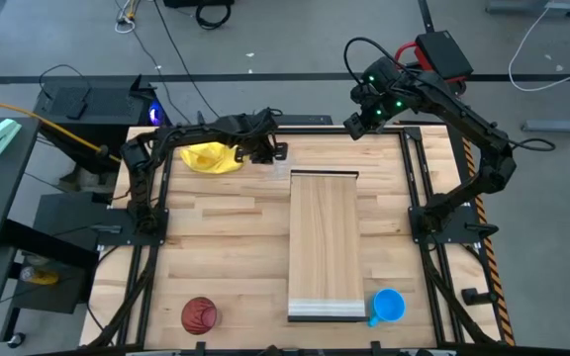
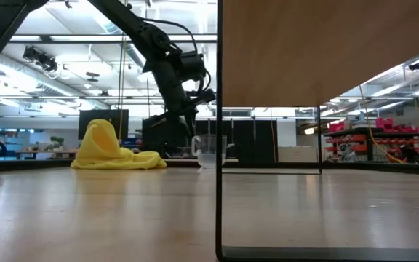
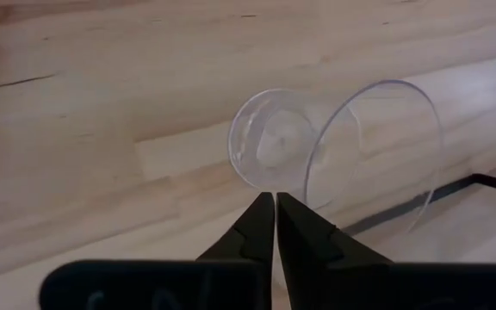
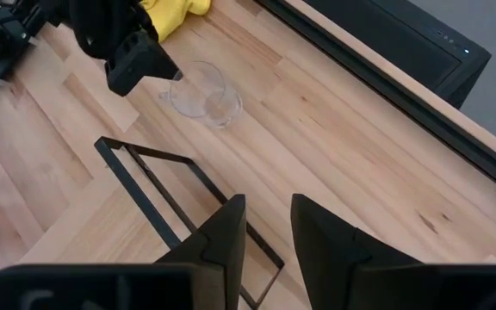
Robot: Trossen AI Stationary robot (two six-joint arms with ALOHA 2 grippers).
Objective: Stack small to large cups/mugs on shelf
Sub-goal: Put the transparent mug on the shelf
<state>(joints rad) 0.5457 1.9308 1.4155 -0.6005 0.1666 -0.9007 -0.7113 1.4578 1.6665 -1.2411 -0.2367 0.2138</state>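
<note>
With its jaws pressed together just above the clear cup [image 3: 334, 142], which stands on the bench by the shelf's [image 1: 325, 237] far end, the left gripper [image 3: 275, 200] must first spread them to grasp it, while the right gripper [image 4: 268, 207] hovers, jaws slightly parted.

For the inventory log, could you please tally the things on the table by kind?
Cups/mugs: 3 (clear cup, blue mug, dark red cup)
Cloths: 1 (yellow cloth)
Shelves: 1 (wooden shelf)
Total: 5
</note>
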